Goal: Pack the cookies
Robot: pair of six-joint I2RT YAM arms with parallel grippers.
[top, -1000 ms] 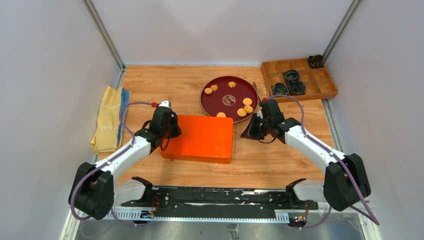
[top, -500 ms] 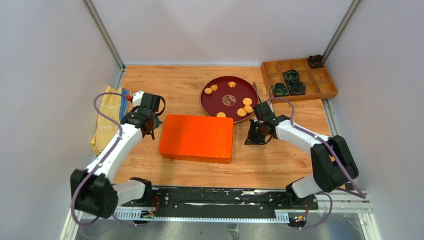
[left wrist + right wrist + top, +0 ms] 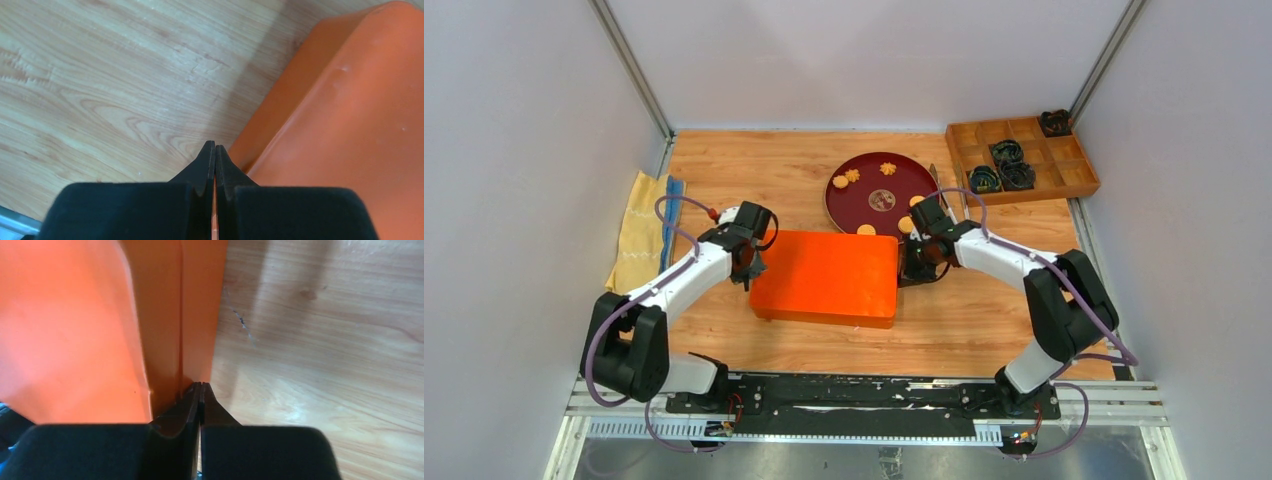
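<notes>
**mik:** What changed in the last second? It looks almost the same to me.

**jo:** Both arms closed in on the orange box [image 3: 829, 275]. A second ago the right pincer [image 3: 200, 389] hung off to the right of the box with a clear gap. Now its tips are up against the box's right end, right at the seam under the lip. The left arm swung out toward the cloth [image 3: 639, 235] left of the box half a second back. Now the left pincer [image 3: 214, 150] is back at the box's left end, just beside the edge, though whether it's touching is hard to tell. The box has also slid a touch to the right on the table [image 3: 984, 330].

**mik:** Are the pincers spread or not?

**jo:** Both are pressed together with nothing between the fingers in either wrist view. It's more poking at the box than gripping it.

**mik:** And the cookies?

**jo:** The cookies [image 3: 866, 229] haven't budged. They're all on the dark red plate [image 3: 832, 205] just behind the box. The flower-shaped ones are on the plate's far side and the round golden ones are on the side nearest the box. One of those is half hidden by the right arm.

**mik:** So what does that mean for the packing?

**jo:** My guess is it hasn't started, since the box looks closed and no cookie is in it. Bracketing it from both ends reads like a setup to get the lid off. With the tips closed, the robot would have to wedge into that seam or open up first. Otherwise the box might just skate sideways again.
</notes>
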